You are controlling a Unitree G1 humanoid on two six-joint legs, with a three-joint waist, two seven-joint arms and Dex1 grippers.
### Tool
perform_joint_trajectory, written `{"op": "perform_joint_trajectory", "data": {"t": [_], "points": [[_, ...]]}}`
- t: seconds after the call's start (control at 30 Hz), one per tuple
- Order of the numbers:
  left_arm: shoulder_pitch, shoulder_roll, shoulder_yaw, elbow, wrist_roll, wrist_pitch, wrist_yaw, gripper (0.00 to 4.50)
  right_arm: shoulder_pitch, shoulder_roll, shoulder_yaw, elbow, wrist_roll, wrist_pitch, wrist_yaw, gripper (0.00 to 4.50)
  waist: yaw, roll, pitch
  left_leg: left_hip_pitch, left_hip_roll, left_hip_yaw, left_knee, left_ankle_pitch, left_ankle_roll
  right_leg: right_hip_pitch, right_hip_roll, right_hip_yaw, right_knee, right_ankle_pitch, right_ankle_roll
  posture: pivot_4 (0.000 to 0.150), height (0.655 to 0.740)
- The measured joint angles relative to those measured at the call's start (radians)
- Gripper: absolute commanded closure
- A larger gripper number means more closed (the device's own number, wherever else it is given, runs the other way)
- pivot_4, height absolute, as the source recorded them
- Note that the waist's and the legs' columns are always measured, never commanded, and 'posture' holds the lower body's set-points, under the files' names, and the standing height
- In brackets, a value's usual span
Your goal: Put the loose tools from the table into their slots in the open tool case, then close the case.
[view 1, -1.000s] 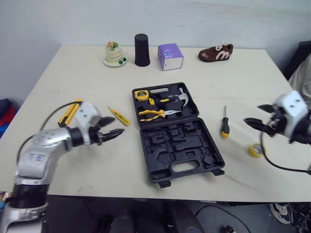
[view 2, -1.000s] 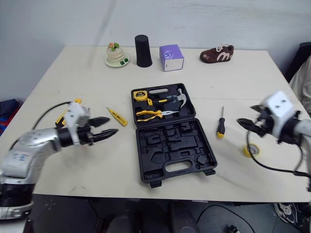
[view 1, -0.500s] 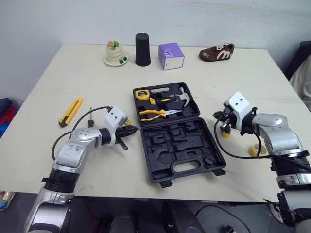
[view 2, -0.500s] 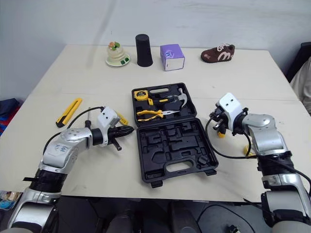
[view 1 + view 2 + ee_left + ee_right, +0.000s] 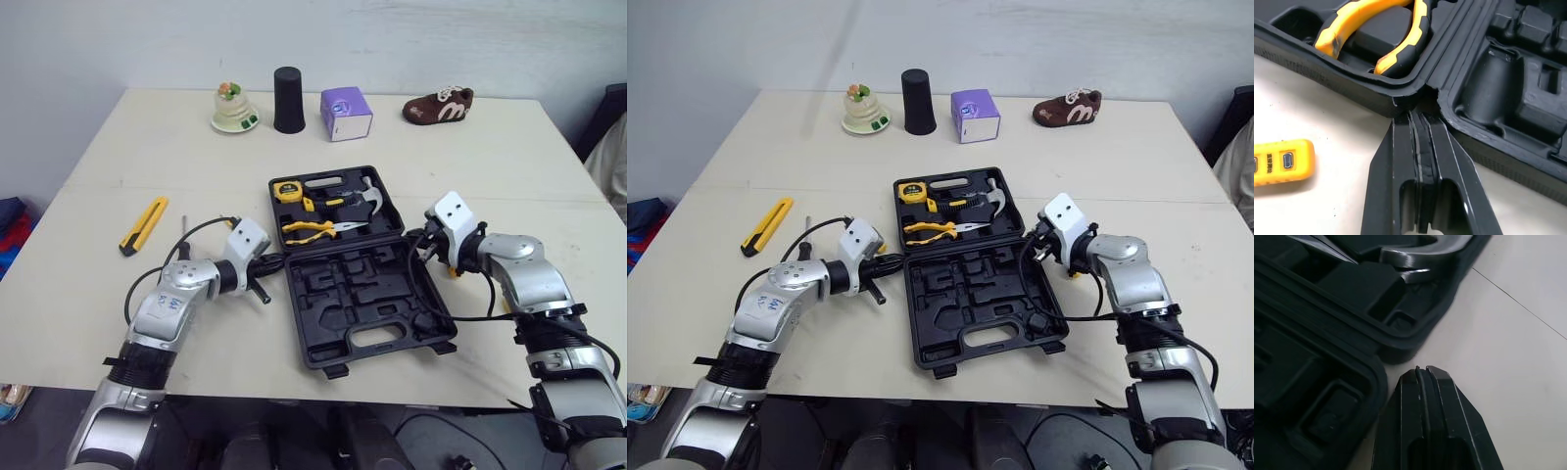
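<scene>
The yellow utility knife (image 5: pixel 143 224) lies loose on the table (image 5: pixel 490 157), well apart from the tool case (image 5: pixel 338 294). Nearer the case, a small yellow tester (image 5: pixel 1278 161) lies just beside the left gripper (image 5: pixel 1419 113). That gripper's fingers (image 5: pixel 1400 147) are pressed together with nothing between them, and their tips touch the notch at the case's left hinge.

The case lies open in the middle of the table. Its far half holds a tape measure (image 5: pixel 285 191), pliers (image 5: pixel 312 230) and a hammer (image 5: pixel 367 199), while the near half's slots are empty.

The right gripper (image 5: pixel 1422 372) is likewise closed on nothing, its tip just beside the right hinge corner. Part of a yellow-handled screwdriver (image 5: pixel 454 272) shows behind it.

The likely risk is folding the case while four tools are not yet stowed. A push at the hinges could also slide the case, pinch the left fingertips, or knock the tester aside.

Along the far edge stand a small dish (image 5: pixel 232 110), a black cup (image 5: pixel 287 100), a purple box (image 5: pixel 345 114) and a brown shoe (image 5: pixel 438 104). None of them obstructs the work.
</scene>
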State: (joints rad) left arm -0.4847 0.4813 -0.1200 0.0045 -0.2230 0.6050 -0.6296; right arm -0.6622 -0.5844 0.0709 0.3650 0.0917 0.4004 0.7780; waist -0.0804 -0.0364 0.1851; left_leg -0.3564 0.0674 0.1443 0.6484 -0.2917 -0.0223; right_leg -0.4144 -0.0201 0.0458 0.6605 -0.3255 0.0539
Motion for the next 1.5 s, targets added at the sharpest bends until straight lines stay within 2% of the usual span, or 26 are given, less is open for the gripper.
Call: {"op": "perform_joint_trajectory", "data": {"t": [0.27,0.63,0.93,1.5], "points": [[-0.001,-0.002,0.01,0.006,0.008,0.014,0.002,4.5,0.067,0.025,-0.021,-0.094,0.01,0.027,0.003,4.47,0.0,0.0,0.0,0.0,0.0,0.0,-0.001,0.0,0.0,0.0,0.0,0.0,0.0,0.0,0.0,0.15,0.7383],[0.023,0.04,0.002,-0.008,0.037,-0.026,-0.084,4.5,0.304,-0.021,-0.076,-0.396,0.101,0.151,0.099,4.47,0.005,0.0,0.0,0.0,0.001,0.0,-0.001,-0.001,0.0,0.001,0.001,0.0,-0.002,0.0,0.0,0.15,0.7383],[0.03,0.02,-0.012,-0.029,0.061,-0.034,-0.132,4.5,0.483,-0.06,-0.141,-0.592,0.157,0.262,0.11,4.47,0.027,0.0,0.0,0.0,0.0,-0.001,-0.002,-0.002,0.001,0.001,0.0,0.0,-0.003,0.0,0.0,0.15,0.7383],[0.029,-0.002,-0.014,-0.051,0.065,0.012,-0.165,4.5,0.507,-0.097,-0.158,-0.605,0.162,0.258,0.087,4.47,0.028,0.0,0.0,-0.003,-0.001,-0.001,-0.001,-0.004,0.005,0.001,-0.002,0.0,-0.006,0.0,0.002,0.15,0.7383]]}}
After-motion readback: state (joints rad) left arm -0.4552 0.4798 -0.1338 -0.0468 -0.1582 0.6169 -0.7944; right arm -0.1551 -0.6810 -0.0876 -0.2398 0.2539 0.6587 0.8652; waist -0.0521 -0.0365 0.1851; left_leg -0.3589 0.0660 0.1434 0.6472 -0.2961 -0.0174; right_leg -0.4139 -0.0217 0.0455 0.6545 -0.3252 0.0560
